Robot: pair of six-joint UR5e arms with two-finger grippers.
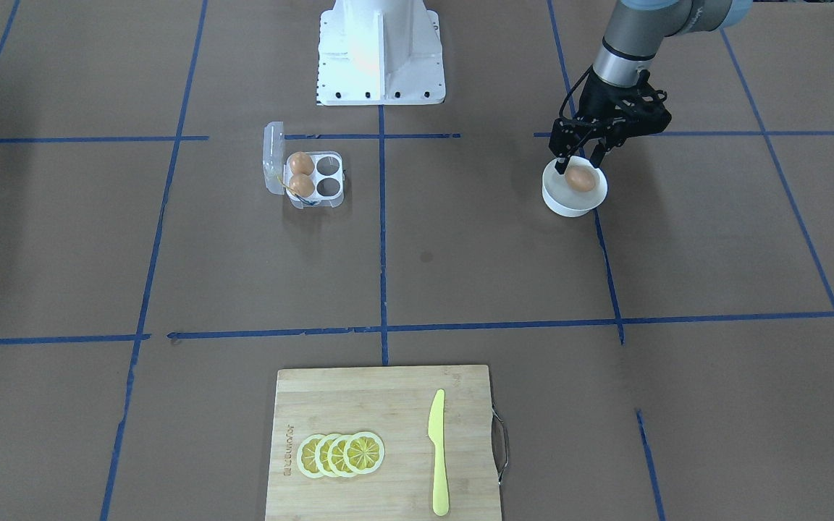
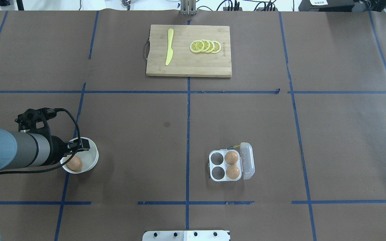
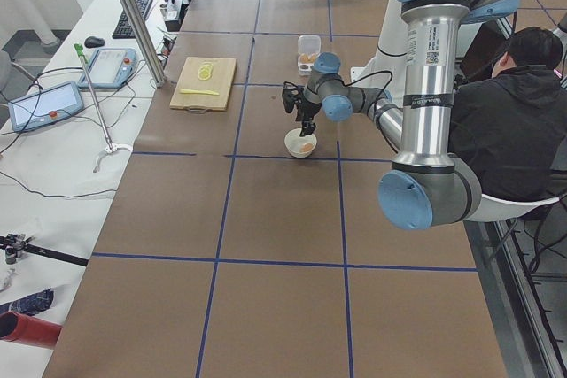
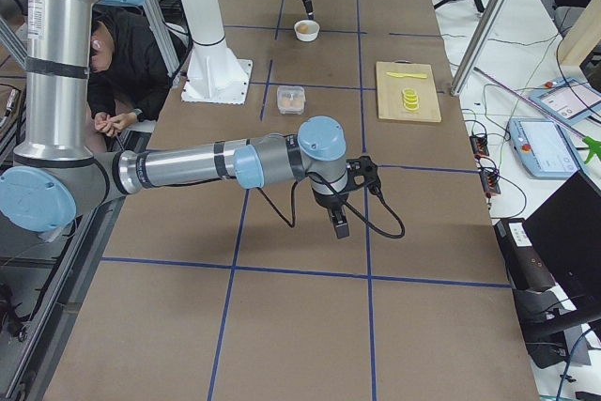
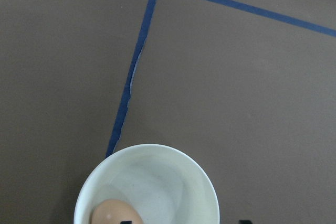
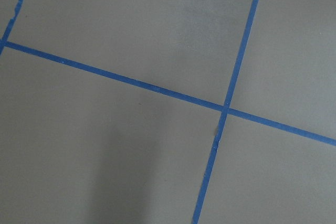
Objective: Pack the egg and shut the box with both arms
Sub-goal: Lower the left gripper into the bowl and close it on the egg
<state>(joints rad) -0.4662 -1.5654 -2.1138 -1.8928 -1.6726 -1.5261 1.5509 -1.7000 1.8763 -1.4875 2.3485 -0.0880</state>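
A brown egg [image 1: 580, 179] lies in a round white bowl [image 1: 552, 199]. My left gripper [image 1: 577, 162] hangs just above it, open, with one finger [image 1: 560, 165] above the bowl. The overhead view shows the same egg [image 2: 74, 163], bowl [image 2: 93, 156] and gripper [image 2: 79, 147]. The clear box [image 2: 226, 165] stands open with two eggs [image 2: 231, 157] in the cups next to its lid [image 2: 248, 160]; the other two cups are empty. My right gripper [image 4: 338, 224] shows only in the exterior right view, over bare table; I cannot tell its state.
A wooden cutting board [image 2: 188, 65] at the far middle carries a yellow knife [image 2: 169, 51] and lemon slices [image 2: 205, 46]. The white robot base [image 1: 380, 54] stands at the near edge. A seated person [image 3: 514, 121] is beside the robot.
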